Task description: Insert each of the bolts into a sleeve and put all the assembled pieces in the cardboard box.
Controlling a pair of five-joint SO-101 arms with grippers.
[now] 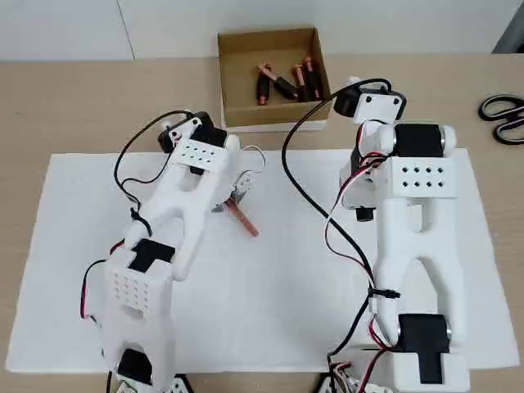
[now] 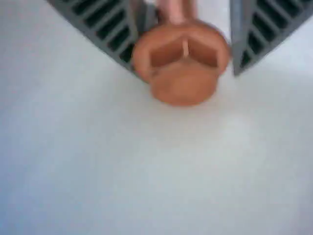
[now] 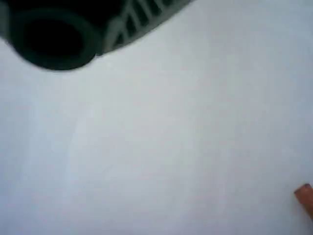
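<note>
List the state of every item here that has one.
bolt, held by the left hand, not in a sleeve
sleeve, held by the right hand, no bolt in it
left hand, shut on the bolt
right hand, shut on the sleeve
box, open, assembled pieces lying inside

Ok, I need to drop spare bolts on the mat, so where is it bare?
The mat is bare near its front edge between the left arm and right arm, and at its far left corner. Crowded: mid-mat, where the left claw holds a bolt and the right claw a sleeve, and the cardboard box.
</note>
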